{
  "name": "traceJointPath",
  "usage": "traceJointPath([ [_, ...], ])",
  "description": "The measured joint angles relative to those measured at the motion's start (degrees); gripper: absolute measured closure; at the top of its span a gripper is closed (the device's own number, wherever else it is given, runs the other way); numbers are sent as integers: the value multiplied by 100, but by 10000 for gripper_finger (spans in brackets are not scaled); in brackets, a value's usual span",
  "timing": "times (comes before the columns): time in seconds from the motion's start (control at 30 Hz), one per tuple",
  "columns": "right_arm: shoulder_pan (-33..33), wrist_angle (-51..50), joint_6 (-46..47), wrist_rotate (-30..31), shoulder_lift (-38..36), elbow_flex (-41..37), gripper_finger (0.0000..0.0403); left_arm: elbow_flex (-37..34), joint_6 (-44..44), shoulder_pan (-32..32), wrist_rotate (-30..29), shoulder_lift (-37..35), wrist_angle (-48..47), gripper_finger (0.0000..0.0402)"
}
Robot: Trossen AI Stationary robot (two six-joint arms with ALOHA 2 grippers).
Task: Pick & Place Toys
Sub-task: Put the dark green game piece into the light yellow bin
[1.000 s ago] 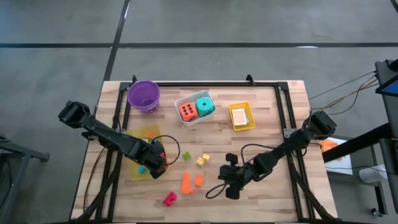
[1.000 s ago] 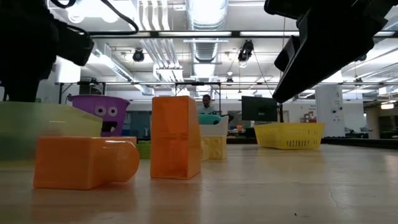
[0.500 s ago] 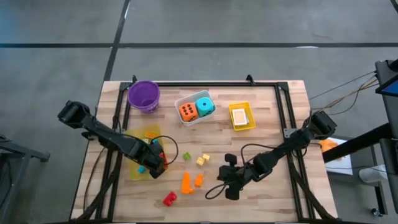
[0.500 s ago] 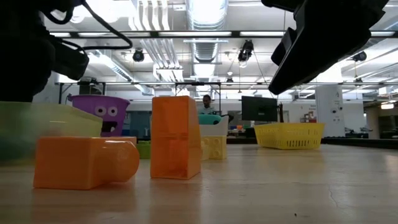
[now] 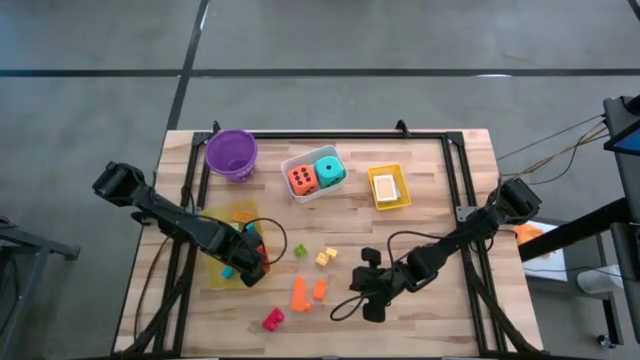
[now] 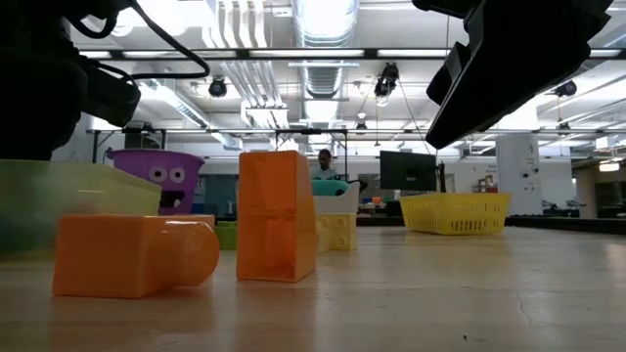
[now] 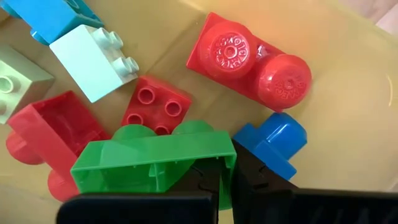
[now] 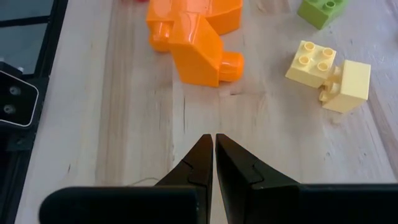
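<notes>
In the left wrist view the yellowish tray (image 7: 348, 118) holds a heap of toy blocks: a green block (image 7: 152, 165), a blue block (image 7: 273, 140), a long red two-stud block (image 7: 249, 62), a flat red four-stud block (image 7: 155, 106) and a pale white block (image 7: 93, 59). The left gripper (image 5: 252, 265) hangs low in this tray, its fingers pinched on the thin wall of the green block, the blue block just to one side.

Over the last second hardly anything has changed. No loose toy has shifted; the left arm has only dipped a touch lower into the tray. That suggests a drop into the tray is under way and the green block has not yet been let go.

Outside the tray, on its right-arm side, two orange blocks (image 5: 300, 292), a pair of yellow blocks (image 5: 325, 257), a small green block (image 5: 299, 251) and a red block (image 5: 272, 319) lie loose on the wood. Farther that way the right gripper (image 5: 365, 290) waits, fingers together and empty.
</notes>
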Motion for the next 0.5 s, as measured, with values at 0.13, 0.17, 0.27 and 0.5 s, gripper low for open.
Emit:
traceJointPath([
  [0.13, -3, -2, -2, 0, 0, -1, 384, -2, 79, 0, 5, 0, 22, 397],
  [0.17, -3, 0, -2, 0, 0, -2, 384, -3, 117, 0, 6, 0, 43, 397],
  [0.27, -3, -2, -1, 0, 0, -2, 384, -4, 135, 0, 8, 0, 153, 390],
  [0.5, -3, -4, -4, 0, 0, -2, 384, -20, 382, 0, 28, 13, 371, 304],
])
